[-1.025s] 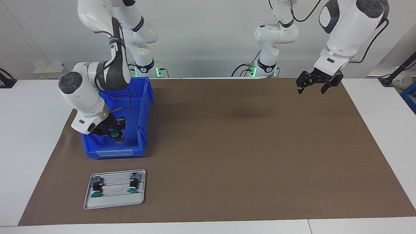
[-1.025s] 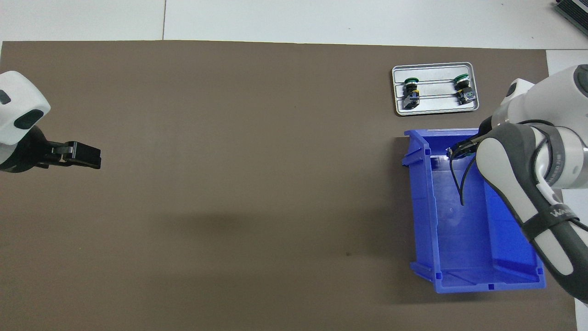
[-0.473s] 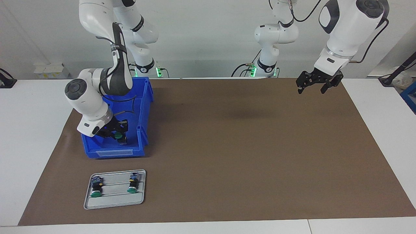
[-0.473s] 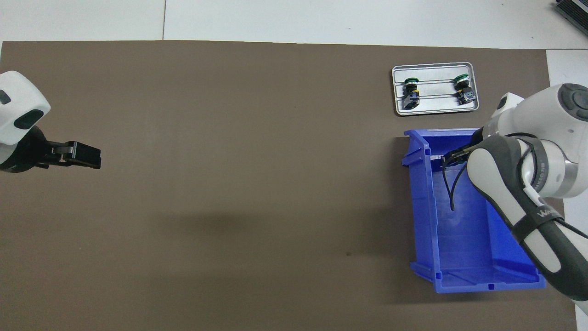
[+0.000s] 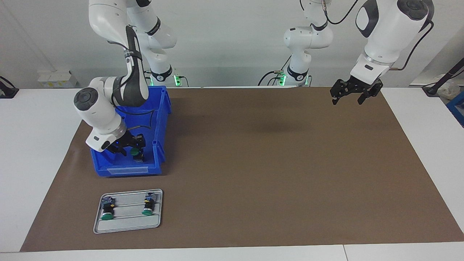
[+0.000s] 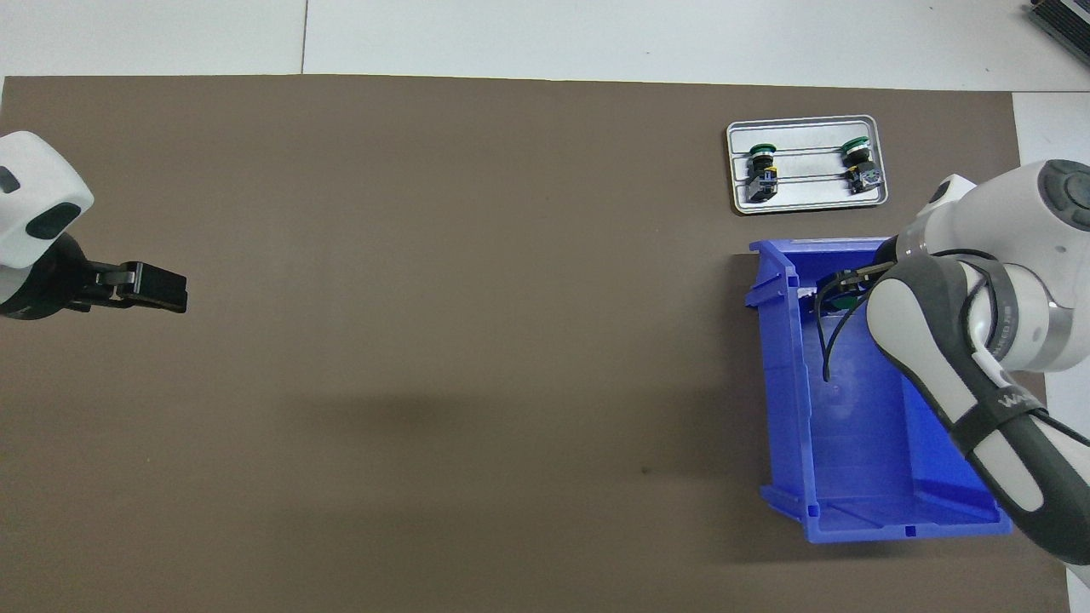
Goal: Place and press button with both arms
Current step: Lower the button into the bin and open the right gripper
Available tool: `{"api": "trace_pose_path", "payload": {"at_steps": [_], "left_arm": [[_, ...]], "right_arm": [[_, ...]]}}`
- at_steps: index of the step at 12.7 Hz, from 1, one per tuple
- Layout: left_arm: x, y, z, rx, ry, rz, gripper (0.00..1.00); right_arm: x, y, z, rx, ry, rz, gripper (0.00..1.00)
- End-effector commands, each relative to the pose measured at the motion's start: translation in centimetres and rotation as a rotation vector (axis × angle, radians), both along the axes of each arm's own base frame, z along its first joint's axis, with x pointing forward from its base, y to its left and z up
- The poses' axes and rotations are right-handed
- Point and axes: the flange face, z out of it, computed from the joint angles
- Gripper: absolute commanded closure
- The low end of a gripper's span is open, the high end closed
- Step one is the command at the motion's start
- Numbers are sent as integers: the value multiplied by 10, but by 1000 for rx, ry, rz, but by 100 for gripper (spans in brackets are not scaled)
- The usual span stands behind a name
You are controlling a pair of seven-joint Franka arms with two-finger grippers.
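A green-capped button (image 5: 137,153) lies in the blue bin (image 5: 161,119), at the bin's end farther from the robots. My right gripper (image 5: 131,148) reaches down into the bin right over it, open, with the button at the tip of one finger. In the overhead view the right arm covers most of this, and only a bit of the button (image 6: 845,292) shows. My left gripper (image 5: 349,95) waits open in the air over the mat's edge at the left arm's end of the table, also seen as the left gripper (image 6: 157,289).
A grey tray (image 5: 127,222) lies farther from the robots than the bin and carries two more buttons (image 5: 107,212) (image 5: 148,207) on its rails. A brown mat (image 5: 272,163) covers the table between the two arms.
The right gripper, shut on the button a few seconds ago, has lowered it toward the bin's end wall and spread its fingers. The left arm has not moved.
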Motion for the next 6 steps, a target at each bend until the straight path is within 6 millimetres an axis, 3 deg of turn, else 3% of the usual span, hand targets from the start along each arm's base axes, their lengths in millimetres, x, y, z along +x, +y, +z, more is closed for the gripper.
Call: {"api": "trace_pose_path", "payload": {"at_steps": [1,5,6], "left_arm": [[-9,4,1,15,4,-9,0],[-9,5,1,15,4,-7,0],[-9,4,1,15,4,-9,0]], "right_arm": [[-9,6,35,15,-29,-130,6],[-28,14,95,8,-68,-296,3],[-34,28,111,7,-70,-317,2]]}}
